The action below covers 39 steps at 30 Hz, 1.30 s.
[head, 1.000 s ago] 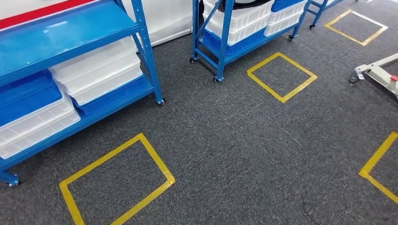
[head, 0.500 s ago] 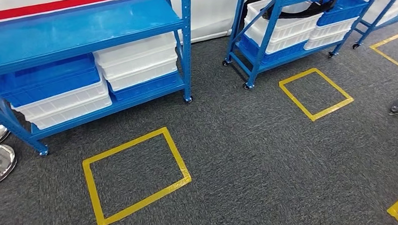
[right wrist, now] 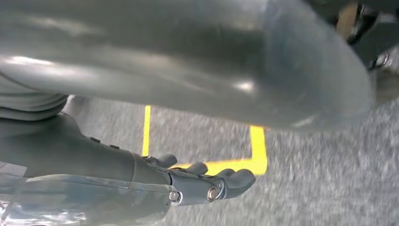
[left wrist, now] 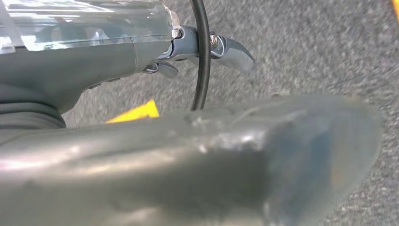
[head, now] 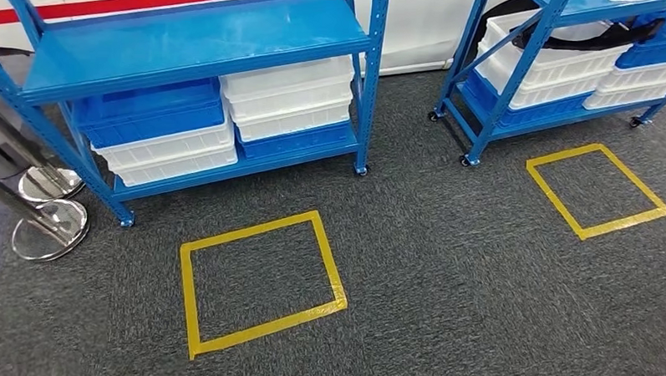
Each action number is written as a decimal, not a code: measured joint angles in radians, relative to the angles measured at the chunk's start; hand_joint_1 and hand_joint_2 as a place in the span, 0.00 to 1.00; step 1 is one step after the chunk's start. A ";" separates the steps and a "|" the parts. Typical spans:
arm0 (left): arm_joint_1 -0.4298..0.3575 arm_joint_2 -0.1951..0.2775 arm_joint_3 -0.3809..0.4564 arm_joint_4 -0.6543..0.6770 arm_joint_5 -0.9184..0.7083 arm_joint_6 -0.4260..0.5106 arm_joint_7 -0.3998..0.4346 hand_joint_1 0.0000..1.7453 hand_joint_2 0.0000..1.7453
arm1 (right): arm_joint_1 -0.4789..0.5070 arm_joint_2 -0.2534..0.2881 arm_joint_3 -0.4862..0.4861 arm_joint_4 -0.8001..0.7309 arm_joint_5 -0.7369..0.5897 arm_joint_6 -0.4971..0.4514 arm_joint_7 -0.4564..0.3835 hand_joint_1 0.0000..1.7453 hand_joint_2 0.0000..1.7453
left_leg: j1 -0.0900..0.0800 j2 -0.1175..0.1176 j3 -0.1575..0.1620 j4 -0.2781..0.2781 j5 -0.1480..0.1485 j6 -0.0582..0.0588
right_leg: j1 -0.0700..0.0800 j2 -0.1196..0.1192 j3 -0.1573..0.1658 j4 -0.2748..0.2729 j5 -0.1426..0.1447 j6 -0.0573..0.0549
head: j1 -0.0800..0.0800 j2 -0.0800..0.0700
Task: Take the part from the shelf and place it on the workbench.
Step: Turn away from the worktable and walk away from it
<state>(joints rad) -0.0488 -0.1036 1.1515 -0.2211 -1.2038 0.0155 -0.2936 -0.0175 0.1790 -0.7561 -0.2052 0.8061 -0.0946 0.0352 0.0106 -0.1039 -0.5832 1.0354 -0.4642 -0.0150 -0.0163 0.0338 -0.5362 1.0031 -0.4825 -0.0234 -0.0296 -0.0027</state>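
Your left hand (left wrist: pixel 202 155) is mostly a blurred grey thumb right up against the wrist camera, so you cannot tell how its fingers (left wrist: pixel 230 49) lie; a black cable (left wrist: pixel 202 52) crosses in front of them. Your right hand (right wrist: pixel 188 183) is the same: the thumb blurs across the view, and beyond the fingers (right wrist: pixel 235 181) only a corner of a yellow tape square (right wrist: pixel 256 155) shows. Far ahead of both hands, the near shelf (head: pixel 193 41) is cut off at the frame's top and the second shelf (head: pixel 518 69) by the corner. A dark thing (head: pixel 619 35) in its crates is too small to identify. The posts of two chrome stand bases (head: pixel 51 228) run out of frame.
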 joint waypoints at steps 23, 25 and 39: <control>-0.005 0.001 0.011 0.000 -0.007 -0.011 -0.005 0.00 0.00 | 0.002 0.000 -0.001 0.000 0.017 0.002 0.002 0.00 0.00 | 0.000 0.031 0.023 -0.029 0.023 0.041 | 0.000 -0.025 -0.066 0.178 -0.071 0.037 | 0.000 0.000; -0.005 0.001 0.012 0.000 -0.007 -0.011 -0.004 0.00 0.00 | 0.003 0.000 -0.001 0.000 0.017 0.002 0.002 0.00 0.00 | 0.000 0.006 0.020 -0.024 0.022 0.032 | -0.002 0.026 -0.018 0.060 -0.019 0.032 | 0.000 0.000; -0.001 -0.001 0.018 0.000 -0.004 -0.014 -0.008 0.00 0.00 | 0.005 0.001 -0.022 0.000 0.003 -0.011 -0.004 0.00 0.00 | 0.001 0.101 -0.035 0.106 -0.023 -0.006 | 0.004 -0.052 0.018 -0.001 -0.014 0.001 | 0.000 0.000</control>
<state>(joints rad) -0.0503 -0.1042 1.1700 -0.2213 -1.2077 0.0015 -0.3014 -0.0124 0.1796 -0.7782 -0.2056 0.8095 -0.1056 0.0309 0.0118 -0.0025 -0.6179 1.1411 -0.4868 -0.0209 -0.0124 -0.0181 -0.5181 1.0025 -0.4963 -0.0224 -0.0298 -0.0027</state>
